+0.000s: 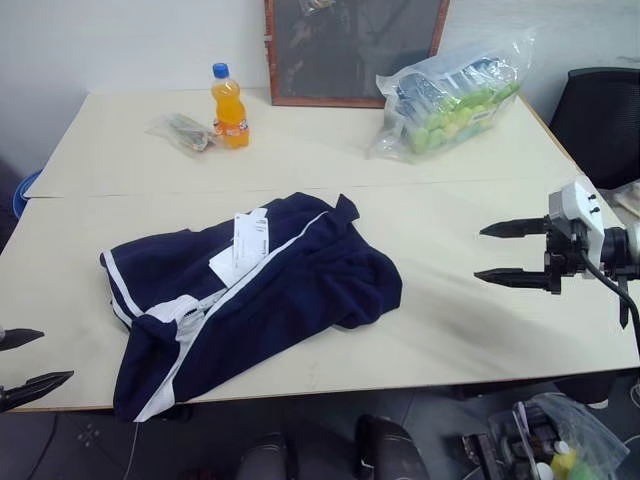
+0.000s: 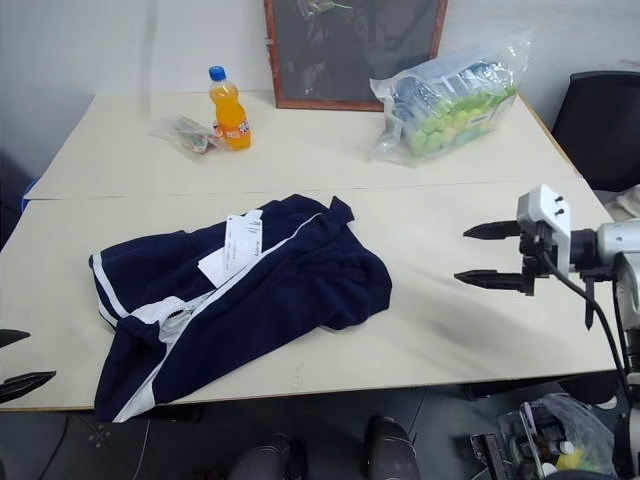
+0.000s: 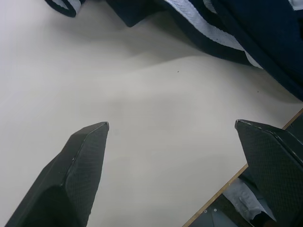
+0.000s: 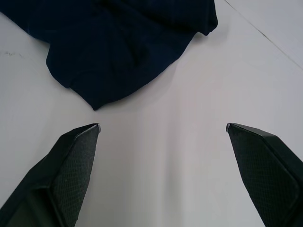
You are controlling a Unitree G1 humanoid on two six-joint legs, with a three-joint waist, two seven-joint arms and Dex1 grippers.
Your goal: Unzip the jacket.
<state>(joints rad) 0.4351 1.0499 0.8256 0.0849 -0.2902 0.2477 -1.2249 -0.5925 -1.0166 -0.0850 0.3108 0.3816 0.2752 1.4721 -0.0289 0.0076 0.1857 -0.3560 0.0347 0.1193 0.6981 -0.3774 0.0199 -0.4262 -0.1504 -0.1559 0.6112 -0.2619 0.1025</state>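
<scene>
While the jacket lies crumpled on the near table, both my grippers are released and hold nothing. My left gripper is at the far left, near the front edge of the table, with its two black fingers spread wide over bare tabletop. It is apart from the jacket, whose near left corner lies just to its right.

The jacket is in the middle of the near table, a little to the left. It is navy with white stripes, and a white band runs along it from the near left to the far right. White paper tags rest on top of it, on its far side. The near left corner of the jacket reaches the front edge of the table.

On the far table stand an orange bottle with a blue cap, a small clear packet just left of it, a dark framed board against the wall, and a big clear bag with green things inside.

My right gripper is at the right, above the table, well apart from the jacket. Its fingers are also spread wide and point left toward the jacket. A black chair stands behind it at the far right.
</scene>
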